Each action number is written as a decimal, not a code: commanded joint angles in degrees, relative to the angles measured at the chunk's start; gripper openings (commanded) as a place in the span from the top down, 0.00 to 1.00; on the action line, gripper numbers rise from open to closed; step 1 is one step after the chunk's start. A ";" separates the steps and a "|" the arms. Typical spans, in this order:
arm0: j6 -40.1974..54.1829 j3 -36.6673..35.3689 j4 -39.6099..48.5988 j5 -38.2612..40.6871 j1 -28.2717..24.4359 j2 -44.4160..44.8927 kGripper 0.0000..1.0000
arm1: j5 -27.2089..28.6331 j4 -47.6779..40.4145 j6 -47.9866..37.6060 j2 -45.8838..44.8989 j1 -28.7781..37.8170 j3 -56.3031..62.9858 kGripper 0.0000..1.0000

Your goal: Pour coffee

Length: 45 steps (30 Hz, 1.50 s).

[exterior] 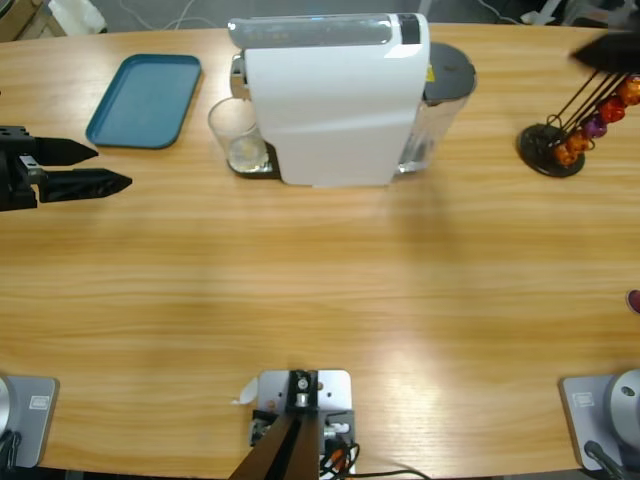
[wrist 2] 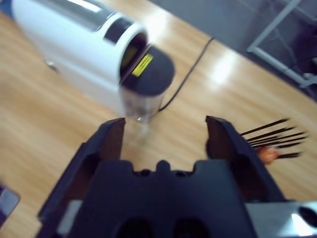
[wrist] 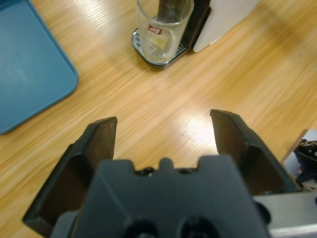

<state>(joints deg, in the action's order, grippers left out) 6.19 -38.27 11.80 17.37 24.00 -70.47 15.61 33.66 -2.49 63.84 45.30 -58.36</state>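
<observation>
A white coffee machine [exterior: 335, 105] stands at the table's far middle, with a clear glass [exterior: 238, 135] on its black drip tray [exterior: 255, 168] at the left side. My left gripper [exterior: 105, 167] comes in from the left edge, open, a good way from the glass. In the left wrist view the glass [wrist: 163, 27] stands ahead of the open left gripper [wrist: 163, 129], with a little pale residue at its bottom. My right gripper [wrist 2: 163, 131] is open and holds nothing; it hovers off the machine's [wrist 2: 84, 49] black-lidded water tank [wrist 2: 146, 82]. It shows as a dark shape [exterior: 608, 50] at the top right.
A blue tray [exterior: 145, 98] lies at the far left, also seen beside my left gripper as the blue tray [wrist: 29, 74]. A black capsule rack [exterior: 555, 145] with orange and purple capsules stands at the far right. A cable [wrist 2: 190, 74] runs behind the machine.
</observation>
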 commanded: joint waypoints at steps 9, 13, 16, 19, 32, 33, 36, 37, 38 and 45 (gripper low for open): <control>2.49 2.50 -4.63 5.37 0.35 -3.81 0.02 | -17.96 -26.98 -2.31 -9.80 0.74 30.14 0.00; 2.77 3.03 -4.77 6.18 2.30 -3.20 0.02 | -17.82 -28.72 -1.97 -12.00 0.74 31.29 0.00; 2.53 3.68 -4.64 5.37 5.71 -1.86 0.05 | -16.75 -29.28 -0.88 -13.27 0.68 32.94 0.00; 1.51 5.05 -4.68 3.20 8.38 1.46 0.11 | -16.27 -32.02 -0.93 -11.67 0.66 34.33 0.00; -1.09 6.41 -3.24 -6.47 11.51 12.15 0.19 | -16.73 -32.34 -0.85 -9.70 0.66 34.19 0.00; -1.17 6.83 -2.53 -9.14 11.51 14.17 0.19 | -16.66 -32.34 -0.85 -9.82 0.66 34.19 0.00; -1.78 8.18 -2.57 -9.94 11.60 14.19 0.19 | -16.70 -32.34 -0.85 -10.16 0.66 34.19 0.00; -1.80 7.78 -2.55 -9.74 11.54 13.96 0.19 | -16.71 -32.34 -0.85 -10.35 0.66 34.19 0.00; -1.80 7.55 -2.36 -9.64 11.56 14.22 0.19 | -16.66 -32.34 -0.85 -10.51 0.66 34.26 0.00; -2.03 8.11 0.89 -9.60 11.61 16.91 0.19 | -16.75 -32.34 -0.85 -10.33 0.66 34.27 0.00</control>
<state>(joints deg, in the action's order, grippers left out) 4.79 -32.99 10.89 8.36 35.16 -56.99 -1.39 2.03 -3.91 52.78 45.55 -25.76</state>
